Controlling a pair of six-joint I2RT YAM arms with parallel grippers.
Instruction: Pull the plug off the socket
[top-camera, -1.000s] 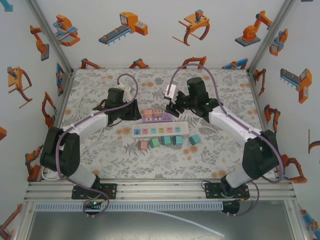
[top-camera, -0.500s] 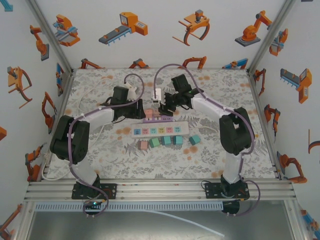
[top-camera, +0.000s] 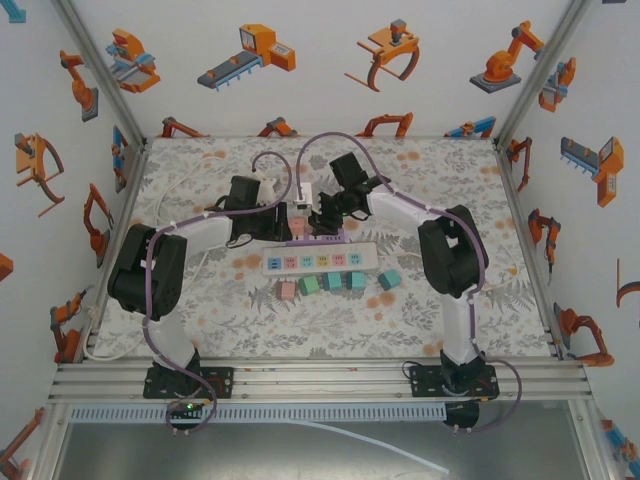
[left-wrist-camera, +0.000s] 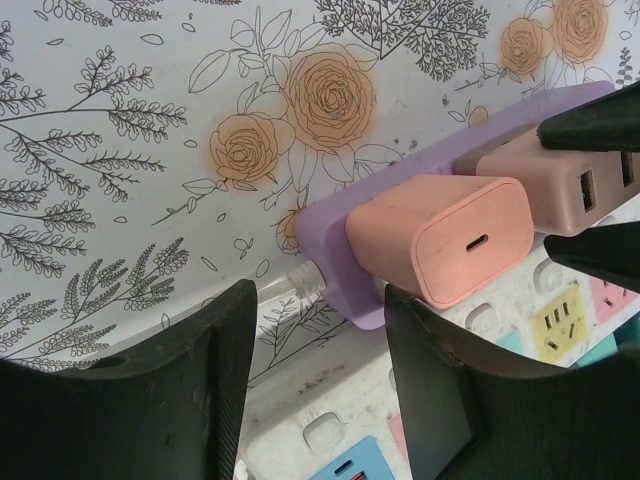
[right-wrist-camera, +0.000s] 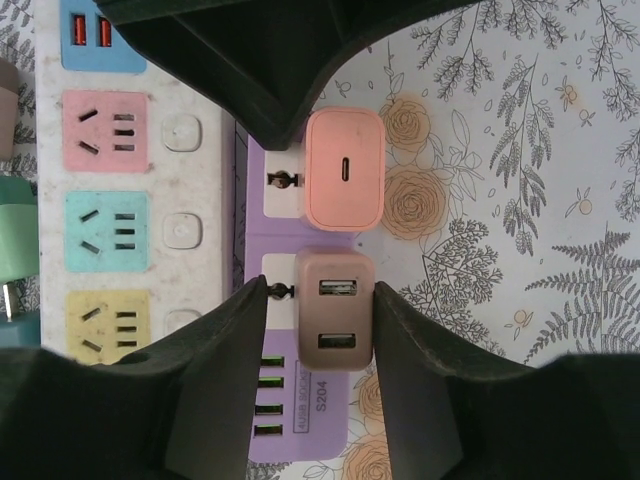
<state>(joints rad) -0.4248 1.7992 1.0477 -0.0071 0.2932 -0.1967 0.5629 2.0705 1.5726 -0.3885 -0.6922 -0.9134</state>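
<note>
tablecloth (left-wrist-camera: 150, 120): white, printed with grey line-drawn leaves and pale orange roses. purple power strip (right-wrist-camera: 310, 435): lilac body, white patches beside the plugs, dark ports. pink plug (right-wrist-camera: 343, 168): plain salmon pink. tan plug (right-wrist-camera: 335, 322): dull brownish pink, pale port openings. white power strip (right-wrist-camera: 190, 180): white, with blue, pink, teal and yellow socket panels. blocks (top-camera: 309, 285): pink, mint green and teal. walls (top-camera: 320, 90): white, with orange and blue-grey machine pictures.

Salmon plug (left-wrist-camera: 440, 238) sits in the purple socket strip (left-wrist-camera: 325, 238), left pincer (left-wrist-camera: 320, 325) parted nearby.
</note>
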